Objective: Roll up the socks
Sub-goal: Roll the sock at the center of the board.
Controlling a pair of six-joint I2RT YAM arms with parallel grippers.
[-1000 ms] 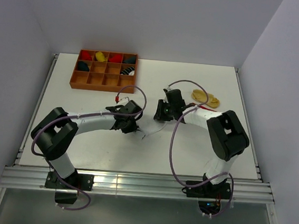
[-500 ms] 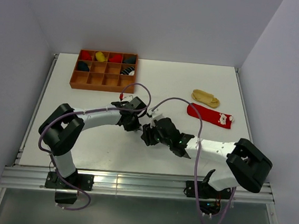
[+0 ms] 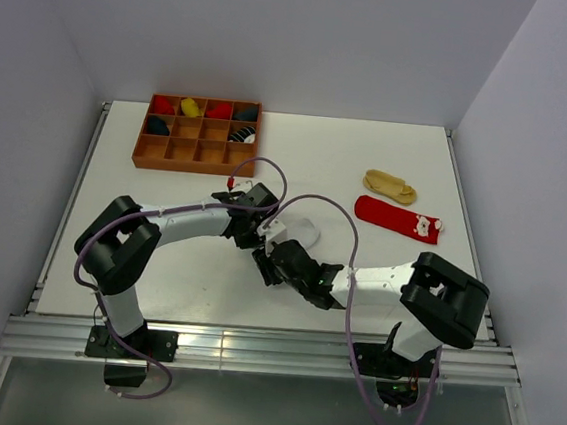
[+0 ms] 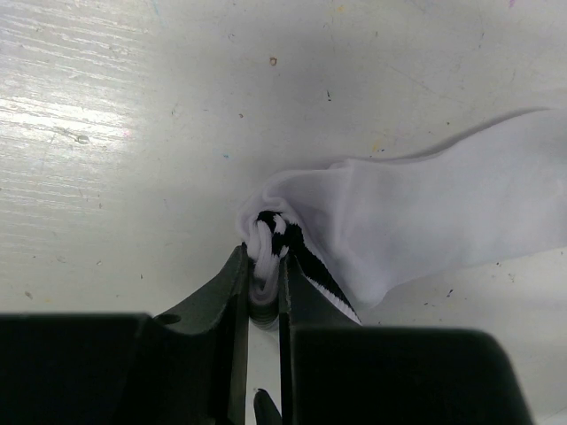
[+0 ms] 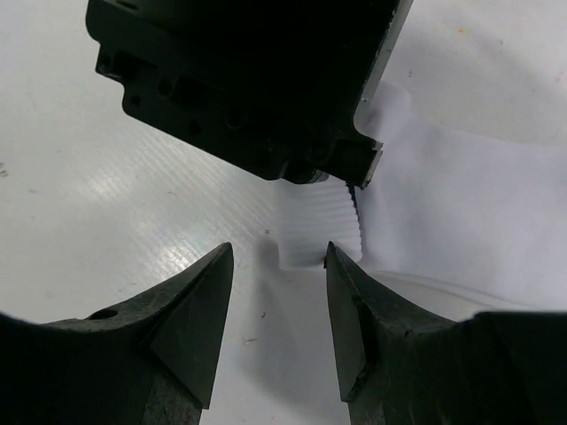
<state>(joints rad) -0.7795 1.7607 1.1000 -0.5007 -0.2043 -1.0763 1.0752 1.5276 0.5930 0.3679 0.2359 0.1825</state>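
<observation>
The white sock (image 3: 299,232) with black cuff stripes lies in the middle of the table. My left gripper (image 3: 253,234) is shut on its bunched cuff (image 4: 265,247), and the sock's body (image 4: 443,212) trails off to the right. My right gripper (image 3: 270,262) sits just in front of the left one, open. Its fingertips (image 5: 221,262) stand either side of the ribbed cuff edge (image 5: 314,235) without touching it, under the left gripper's black body (image 5: 248,80). The red sock (image 3: 395,219) and the tan-yellow sock (image 3: 389,188) lie flat at the right.
The brown wooden compartment tray (image 3: 172,149) stands at the back left with several rolled socks in its far cells. Both arms' cables loop over the table's middle. Side walls close in the table on the left and right.
My right arm has swung towards the front, uncovering the red sock, and its jaws have opened wider. The left gripper has stayed shut on the cuff.
</observation>
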